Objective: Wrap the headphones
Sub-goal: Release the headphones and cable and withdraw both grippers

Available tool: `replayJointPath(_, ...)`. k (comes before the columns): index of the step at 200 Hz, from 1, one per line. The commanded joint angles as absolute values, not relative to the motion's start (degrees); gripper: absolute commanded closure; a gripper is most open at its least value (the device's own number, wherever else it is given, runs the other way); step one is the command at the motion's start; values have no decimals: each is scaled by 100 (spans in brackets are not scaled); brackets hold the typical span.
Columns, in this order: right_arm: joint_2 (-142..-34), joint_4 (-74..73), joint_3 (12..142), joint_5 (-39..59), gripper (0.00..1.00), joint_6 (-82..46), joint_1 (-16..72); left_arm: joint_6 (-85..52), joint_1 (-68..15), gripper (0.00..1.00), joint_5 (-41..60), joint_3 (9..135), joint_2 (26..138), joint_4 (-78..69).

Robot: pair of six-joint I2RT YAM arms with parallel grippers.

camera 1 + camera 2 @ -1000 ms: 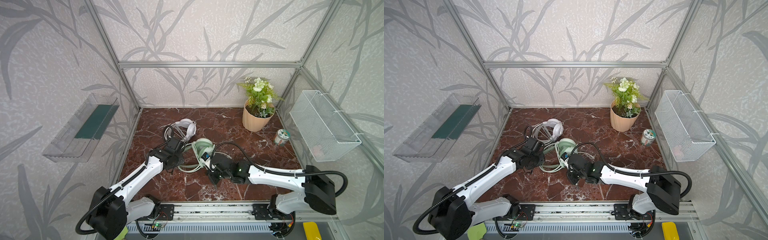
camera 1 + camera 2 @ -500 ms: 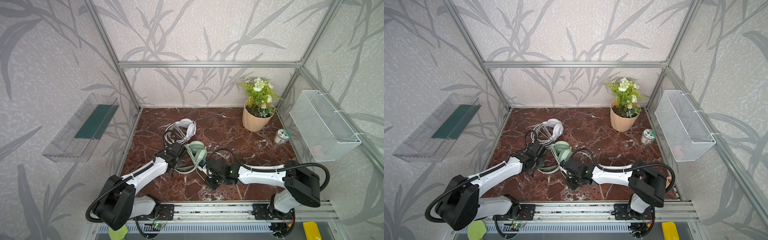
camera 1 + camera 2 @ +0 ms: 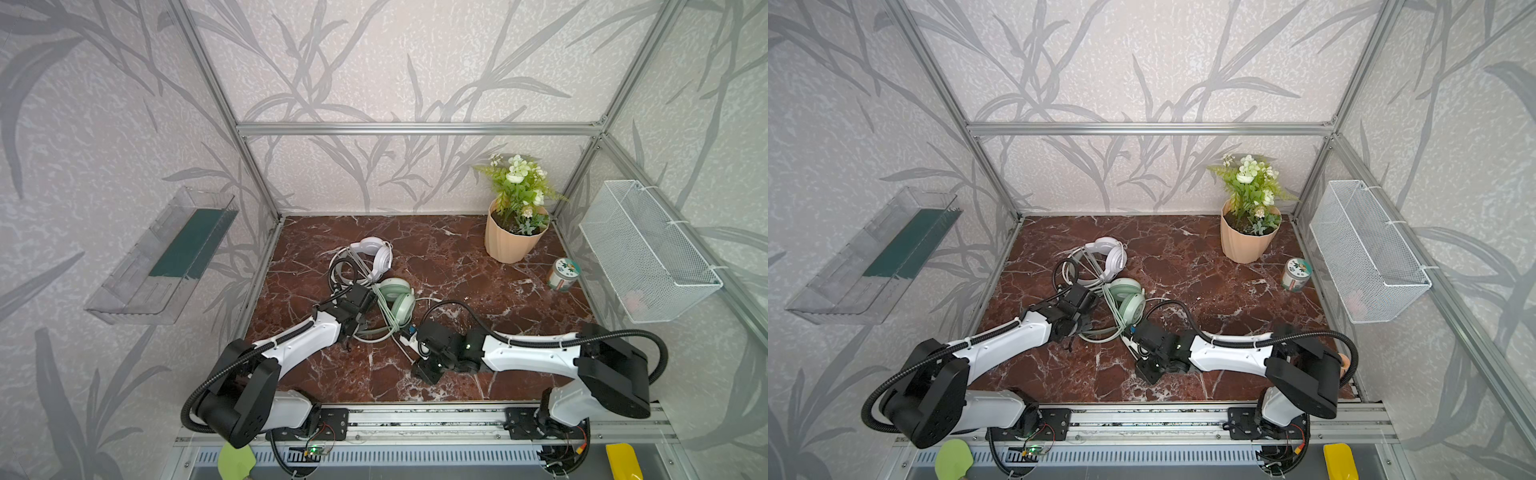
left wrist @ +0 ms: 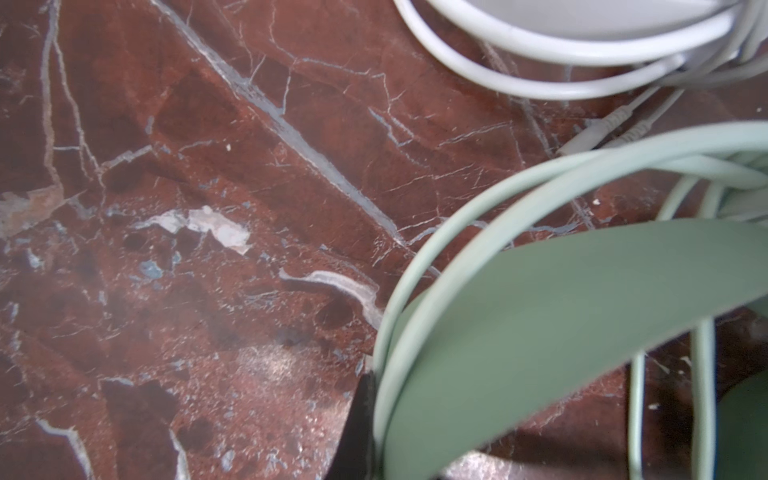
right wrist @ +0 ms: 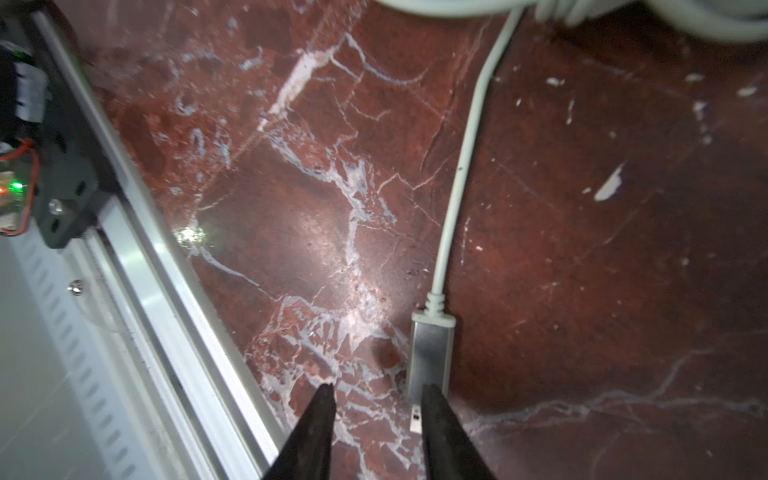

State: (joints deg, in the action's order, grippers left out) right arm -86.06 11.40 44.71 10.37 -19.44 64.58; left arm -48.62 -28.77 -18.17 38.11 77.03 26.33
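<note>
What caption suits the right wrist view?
Open right hand beside the metal plug of a pale cable, on red marble.

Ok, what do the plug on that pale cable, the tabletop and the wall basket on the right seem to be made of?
Plug: silvery brushed metal shell, likely; dull sheen, pale rubbery collar. Tabletop: glossy red-brown marble or a marble-look surface; white veins, glare. Basket: white-coated wire mesh, probably; see-through grid.
</note>
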Motion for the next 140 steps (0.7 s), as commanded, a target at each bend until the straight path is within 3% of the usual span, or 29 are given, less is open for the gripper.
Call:
replayJointPath(1,-8012,1156,4382,920,57,-1796,6504,-4743,-2917,100,-1876,3787,7743,2415)
replayJointPath(17,-7586,1214,4334,730,52,-1750,6506,-4777,-2926,100,-1939,3789,7679,2509)
replayJointPath(51,-6549,1253,4141,300,36,-1600,6507,-4782,-2944,78,-1927,3674,7378,2494)
replayJointPath(57,-6336,1256,4094,132,33,-1604,6504,-4790,-2950,74,-1916,3666,7327,2509)
replayJointPath(75,-5704,1095,3820,-288,26,-1604,6506,-4799,-2969,46,-1881,3646,7146,2563)
replayJointPath(94,-4984,907,3517,-619,9,-1418,6504,-4854,-2980,41,-1818,3755,6914,2803)
replayJointPath(98,-4830,927,3481,-706,7,-1396,6504,-4860,-2988,30,-1799,3799,6855,2879)
replayJointPath(102,-4686,951,3457,-783,5,-1370,6504,-4863,-2998,28,-1777,3850,6786,2958)
replayJointPath(115,-4207,1018,3379,-1019,2,-1227,6509,-4840,-3022,26,-1703,4089,6518,3235)
replayJointPath(121,-4006,1038,3346,-1139,0,-1151,6504,-4805,-3040,17,-1688,4250,6369,3396)
replayJointPath(132,-3703,1060,3298,-1389,1,-1048,6504,-4720,-3044,15,-1794,4570,6107,3721)
replayJointPath(140,-3547,1046,3276,-1658,1,-1037,6506,-4612,-3035,3,-1962,4818,5907,3883)
